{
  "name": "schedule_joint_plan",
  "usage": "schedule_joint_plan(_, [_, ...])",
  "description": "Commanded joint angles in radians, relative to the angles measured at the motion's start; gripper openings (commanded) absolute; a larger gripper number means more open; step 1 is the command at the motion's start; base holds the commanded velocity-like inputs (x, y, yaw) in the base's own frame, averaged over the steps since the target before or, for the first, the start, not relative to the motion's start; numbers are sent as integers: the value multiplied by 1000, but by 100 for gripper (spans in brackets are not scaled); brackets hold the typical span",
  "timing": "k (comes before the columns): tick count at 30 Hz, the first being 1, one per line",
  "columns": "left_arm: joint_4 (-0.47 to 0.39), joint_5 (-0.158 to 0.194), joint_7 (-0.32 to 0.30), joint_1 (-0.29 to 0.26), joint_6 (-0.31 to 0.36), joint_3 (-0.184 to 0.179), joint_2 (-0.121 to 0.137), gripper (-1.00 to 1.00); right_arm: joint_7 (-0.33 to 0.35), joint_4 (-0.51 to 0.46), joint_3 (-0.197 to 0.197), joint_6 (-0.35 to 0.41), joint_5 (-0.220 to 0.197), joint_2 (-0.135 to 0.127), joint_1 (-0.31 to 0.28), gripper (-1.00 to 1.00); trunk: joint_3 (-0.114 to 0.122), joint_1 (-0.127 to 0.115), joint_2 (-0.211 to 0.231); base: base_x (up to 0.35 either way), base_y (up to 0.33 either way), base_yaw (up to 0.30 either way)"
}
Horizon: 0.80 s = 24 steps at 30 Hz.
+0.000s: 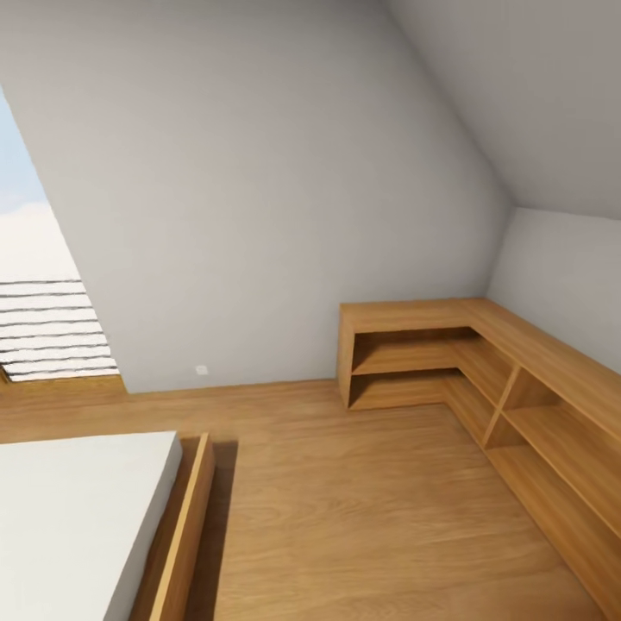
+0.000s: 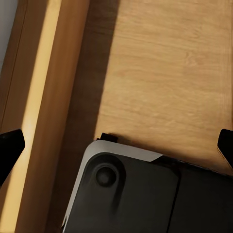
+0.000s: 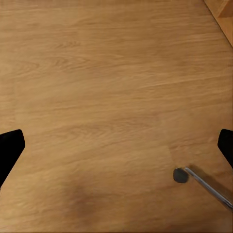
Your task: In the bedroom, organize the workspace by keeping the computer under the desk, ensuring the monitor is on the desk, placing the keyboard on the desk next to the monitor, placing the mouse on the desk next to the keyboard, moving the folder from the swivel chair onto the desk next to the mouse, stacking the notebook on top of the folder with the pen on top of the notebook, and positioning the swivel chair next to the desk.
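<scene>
left gripper (image 2: 116,141): wide apart, empty, over floor (image 2: 165,73) beside bed frame (image 2: 43,107) | right gripper (image 3: 116,141): wide apart, empty, chair wheel (image 3: 180,175) near one finger

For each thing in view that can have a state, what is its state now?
Left claw: open, holds nothing, over the wooden floor.
Right claw: open, holds nothing.
Corner shelf unit: open compartments, bare.
Bed: white top, nothing on it.
</scene>
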Motion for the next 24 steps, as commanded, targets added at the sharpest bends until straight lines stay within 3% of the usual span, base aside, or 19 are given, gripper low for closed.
schedule_joint_plan(1, [-1,1,8,-1,-2,-9,1,100,-9,0,8,-1,0,0,0,100,-2,1,-2,321,0,-1])
schedule_joint_plan(24, [-1,1,8,-1,-2,-9,1,100,-9,0,9,-1,1,1,-1,100,-2,1,-2,321,0,0])
